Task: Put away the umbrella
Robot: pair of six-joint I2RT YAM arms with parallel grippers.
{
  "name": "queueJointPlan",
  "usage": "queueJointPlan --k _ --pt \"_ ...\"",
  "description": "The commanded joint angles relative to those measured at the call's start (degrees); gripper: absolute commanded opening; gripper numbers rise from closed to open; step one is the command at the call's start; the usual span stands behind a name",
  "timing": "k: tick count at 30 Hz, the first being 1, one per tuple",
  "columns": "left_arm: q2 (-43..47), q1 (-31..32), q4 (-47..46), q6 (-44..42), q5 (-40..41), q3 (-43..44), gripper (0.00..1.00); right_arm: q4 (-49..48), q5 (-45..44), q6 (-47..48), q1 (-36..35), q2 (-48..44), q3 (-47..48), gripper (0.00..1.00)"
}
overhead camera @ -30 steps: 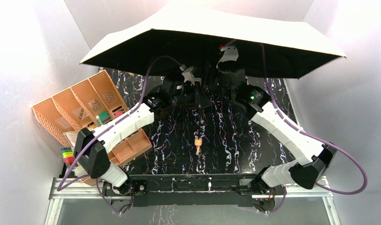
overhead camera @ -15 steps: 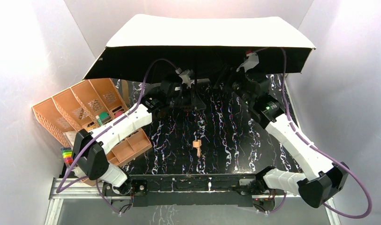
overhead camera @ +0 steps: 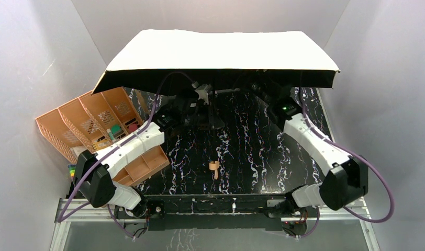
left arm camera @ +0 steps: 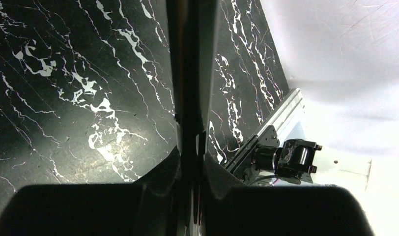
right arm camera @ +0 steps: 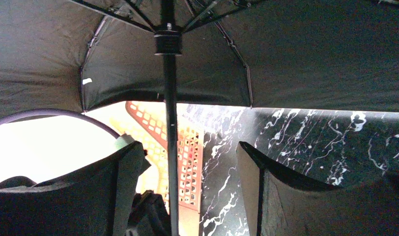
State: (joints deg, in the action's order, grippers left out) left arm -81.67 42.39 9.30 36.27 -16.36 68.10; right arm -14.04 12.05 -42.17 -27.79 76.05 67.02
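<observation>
Umbrella (overhead camera: 221, 49) fully open, white canopy spread above both grippers, over the far part of the marbled table (overhead camera: 252, 151). Left gripper (left arm camera: 190, 155) clamped on the black shaft (right arm camera: 169, 108). Right gripper (right arm camera: 187, 150) fingers apart, with the shaft passing between them and no contact visible. Orange desk organizer (overhead camera: 90, 123) sits outboard of the left gripper.
</observation>
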Motion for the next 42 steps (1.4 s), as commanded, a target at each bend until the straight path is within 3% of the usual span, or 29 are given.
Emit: queueJointPlan --k 1,12,20,28,39,42 --pt "3.12 0.1 2.7 0.82 -0.63 -1.5 0.0 -12.72 3.7 -3.33 0.4 3.59 1.97 0.78" --pt "3.62 0.13 2.75 0.58 -0.87 -2.08 0.0 -26.33 5.94 -5.49 0.4 9.51 2.32 0.8" --pt "2.75 0.15 2.07 0.56 -1.88 -1.83 0.0 -34.62 6.01 -11.11 0.33 18.88 8.81 0.73" --pt "2.39 0.13 2.04 0.55 -2.09 -1.85 0.0 -36.23 5.15 -12.45 0.31 21.63 12.62 0.73" --pt "2.51 0.13 2.04 0.77 -2.45 -2.72 0.0 -35.9 3.88 -12.32 0.28 23.57 15.04 0.61" --pt "2.78 0.14 2.04 0.73 -2.19 -3.07 0.0 -35.62 3.93 -12.17 0.28 24.11 15.92 0.47"
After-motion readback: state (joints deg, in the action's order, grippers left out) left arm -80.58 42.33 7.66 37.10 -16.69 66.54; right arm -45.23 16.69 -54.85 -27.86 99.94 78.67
